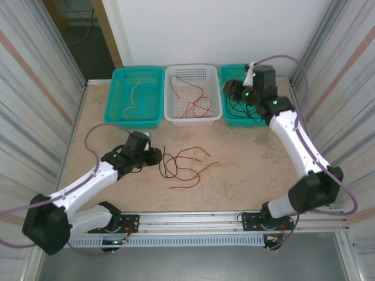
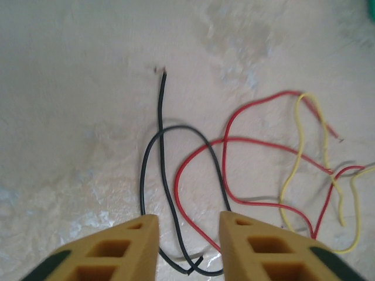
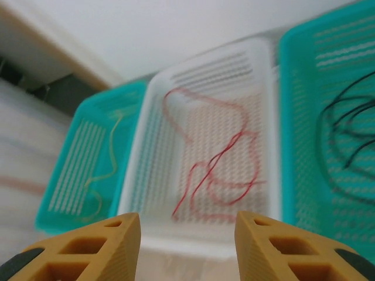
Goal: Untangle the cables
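At far left, along the back of the beige stone-patterned counter [image 1: 246, 158], a teal perforated plastic basket [image 1: 133, 121] contained one pale yellow cable [image 1: 133, 96]. In front of it, the left claw [image 1: 153, 157] sat low over the counter, at the left end of a loose tangle of thin cables [image 1: 187, 167] lying mid-counter. In the left wrist view, the left claw [image 2: 188, 219] stood with its yellow fingers [image 2: 132, 246] apart and nothing clamped. A looped black cable [image 2: 163, 146] ran on the counter between them, crossed by a red cable [image 2: 258, 143], and a pale yellow cable [image 2: 302, 140] was interlaced further right. The middle white perforated basket [image 1: 193, 120] held red cables [image 1: 196, 105] in overlapping loops. The right-hand teal basket [image 1: 240, 122] held black cables [image 1: 240, 108]. The right claw [image 1: 231, 89] was raised above that basket's left portion. In the right wrist view, the right claw [image 3: 187, 219] was spread open and held nothing, with all three baskets beyond it.
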